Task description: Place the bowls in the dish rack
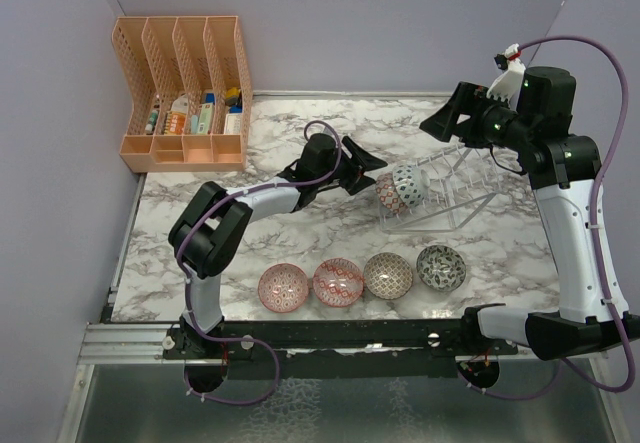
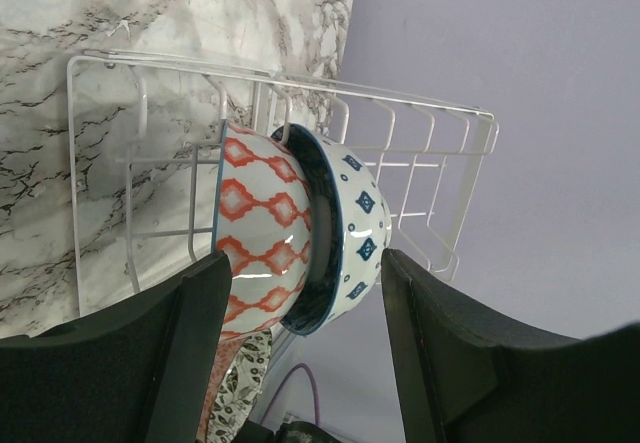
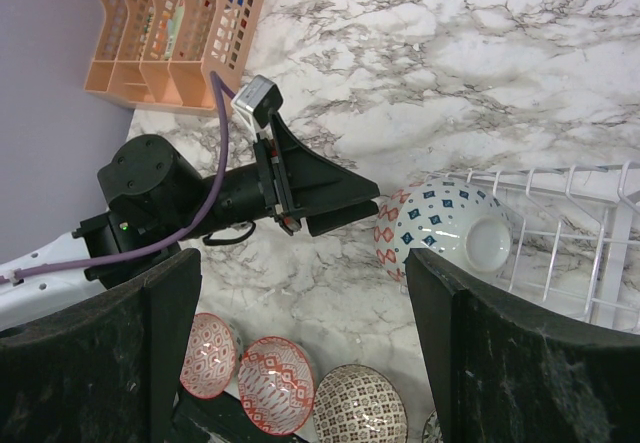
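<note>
Two bowls stand on edge at the left end of the wire dish rack [image 1: 455, 191]: an orange-patterned bowl [image 1: 389, 195] and a blue-patterned bowl [image 1: 409, 185] right behind it. In the left wrist view the orange bowl [image 2: 262, 233] and the blue bowl [image 2: 355, 225] lean together between the prongs of the rack [image 2: 430, 158]. My left gripper [image 1: 375, 175] is open just left of them, touching neither. Several more bowls lie in a row near the front: red [image 1: 283, 286], red [image 1: 338, 282], brownish [image 1: 388, 275], dark [image 1: 441, 267]. My right gripper [image 1: 440, 123] hangs open and empty above the rack's back.
An orange plastic file organiser [image 1: 185, 93] holding small items stands at the back left corner. Purple walls close in the back and sides. The right arm's upright link [image 1: 570, 243] stands just right of the rack. The rail with both arm bases [image 1: 330, 338] runs along the front edge.
</note>
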You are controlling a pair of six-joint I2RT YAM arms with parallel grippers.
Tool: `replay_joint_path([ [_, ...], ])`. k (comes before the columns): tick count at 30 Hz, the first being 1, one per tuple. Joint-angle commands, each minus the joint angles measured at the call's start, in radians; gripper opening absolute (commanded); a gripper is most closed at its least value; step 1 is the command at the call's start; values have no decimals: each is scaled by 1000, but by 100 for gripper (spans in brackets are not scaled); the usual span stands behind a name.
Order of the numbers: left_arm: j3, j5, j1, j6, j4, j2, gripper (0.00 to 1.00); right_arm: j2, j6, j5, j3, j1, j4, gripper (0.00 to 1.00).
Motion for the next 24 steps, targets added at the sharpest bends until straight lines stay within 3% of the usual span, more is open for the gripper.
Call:
replay_joint_path([
  [1, -17, -1, -3, -5, 32, -2, 64, -13, -3, -20, 4, -5, 26, 84],
  [24, -4, -5, -3, -5, 42, 31, 64, -9, 1, -21, 2, -5, 29, 84],
])
